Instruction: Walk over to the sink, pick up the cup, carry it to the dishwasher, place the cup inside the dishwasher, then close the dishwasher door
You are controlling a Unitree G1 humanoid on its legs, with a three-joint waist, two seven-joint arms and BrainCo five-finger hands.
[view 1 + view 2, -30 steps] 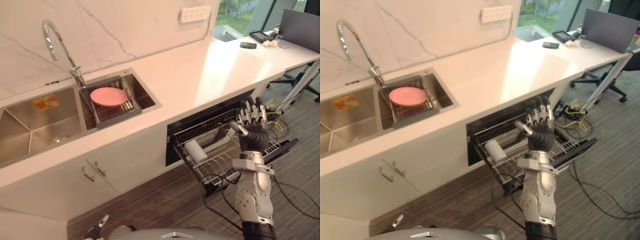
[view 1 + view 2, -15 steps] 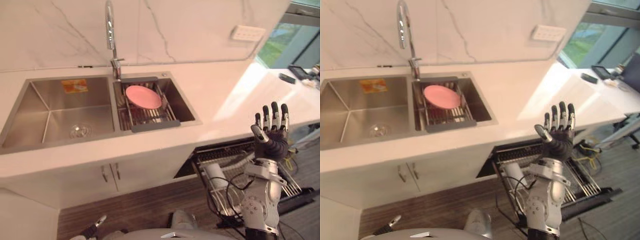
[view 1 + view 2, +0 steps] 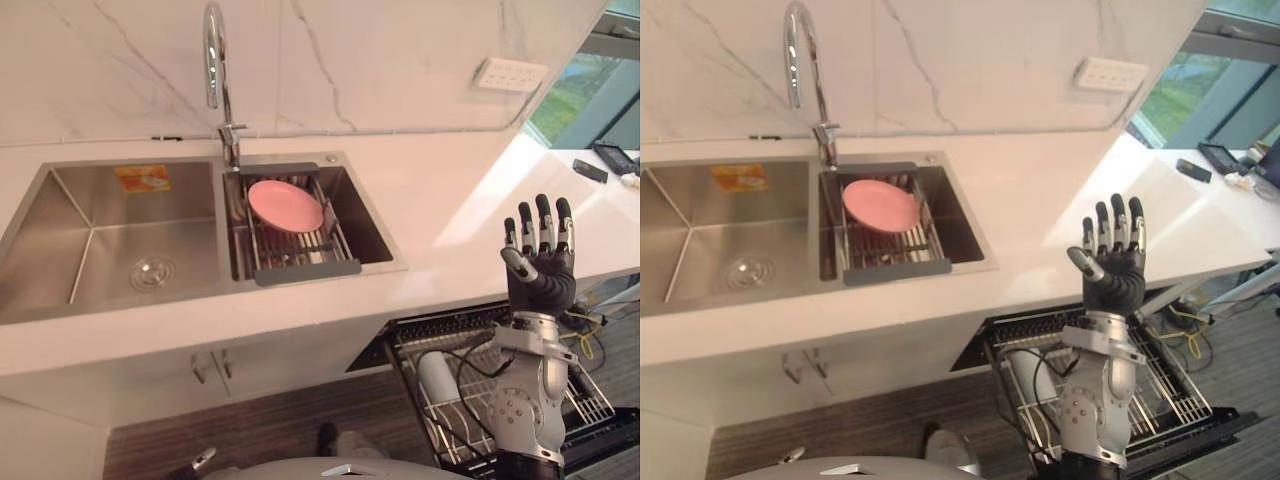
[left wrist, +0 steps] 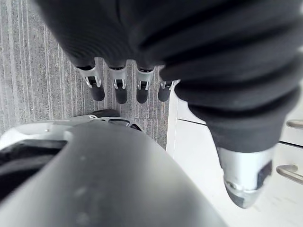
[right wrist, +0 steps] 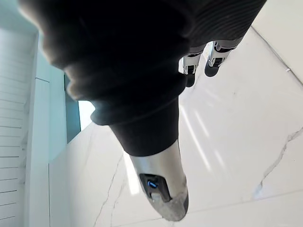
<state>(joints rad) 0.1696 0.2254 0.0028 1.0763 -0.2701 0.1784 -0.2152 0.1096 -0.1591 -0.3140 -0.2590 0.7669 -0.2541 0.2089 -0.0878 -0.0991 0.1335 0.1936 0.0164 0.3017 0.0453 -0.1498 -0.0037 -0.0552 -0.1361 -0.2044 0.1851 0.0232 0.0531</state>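
Holding right hand raised, fingers straight, empty, above pulled-out dishwasher rack. Cup lying on its side in rack. Left hand hanging low, fingers straight, empty. Recommend pushing rack fully in before lifting door. Worktop edge overhangs rack closely; open floor to the right.

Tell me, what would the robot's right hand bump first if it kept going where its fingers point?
Probably the white marble wall. The right hand is raised, open and empty, and its wrist view shows that wall past the fingertips. Depth is unclear.
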